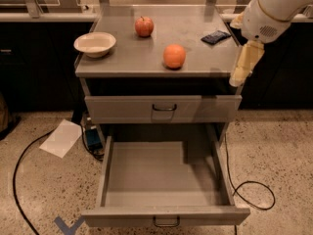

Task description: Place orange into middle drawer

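Observation:
The orange [174, 56] sits on the grey cabinet top [122, 58], near its front edge and right of the middle. The middle drawer [146, 180] is pulled out wide below and has nothing in it. My gripper [243, 65] hangs from the white arm at the upper right, by the cabinet top's right front corner. It is to the right of the orange, apart from it, and holds nothing that I can see.
A red apple [144, 26], a white bowl [95, 44] and a dark blue packet [215, 36] are on the cabinet top. The upper drawer [164, 107] is closed. On the floor lie a white sheet [61, 137] and black cables [254, 192].

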Controlling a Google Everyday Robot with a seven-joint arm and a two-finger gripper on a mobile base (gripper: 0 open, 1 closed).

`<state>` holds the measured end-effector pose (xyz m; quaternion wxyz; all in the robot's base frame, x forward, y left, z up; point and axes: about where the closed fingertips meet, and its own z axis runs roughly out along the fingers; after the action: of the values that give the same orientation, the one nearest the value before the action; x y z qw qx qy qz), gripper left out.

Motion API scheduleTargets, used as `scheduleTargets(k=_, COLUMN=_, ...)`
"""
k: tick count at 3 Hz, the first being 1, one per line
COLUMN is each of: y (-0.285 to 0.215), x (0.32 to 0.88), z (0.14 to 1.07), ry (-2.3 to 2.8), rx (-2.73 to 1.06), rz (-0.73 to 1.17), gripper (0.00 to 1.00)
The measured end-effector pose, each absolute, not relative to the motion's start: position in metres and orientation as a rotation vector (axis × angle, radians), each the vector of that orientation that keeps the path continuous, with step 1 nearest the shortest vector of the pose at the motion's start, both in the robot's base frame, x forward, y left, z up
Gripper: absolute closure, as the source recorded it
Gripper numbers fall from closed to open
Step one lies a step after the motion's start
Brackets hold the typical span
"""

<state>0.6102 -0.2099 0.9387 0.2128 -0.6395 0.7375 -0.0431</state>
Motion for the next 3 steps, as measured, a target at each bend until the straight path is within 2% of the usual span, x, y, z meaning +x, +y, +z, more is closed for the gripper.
scheduleTargets(k=1, y=-0.182, x=0.672, z=0.929, ry=1.944, rx=-1.804, rz=-0.059, gripper=0.00)
scheduleTargets(k=3, y=-0.164, x=0.692, z=0.925, ry=1.881, rx=-1.835, rz=-0.046, gripper=0.00)
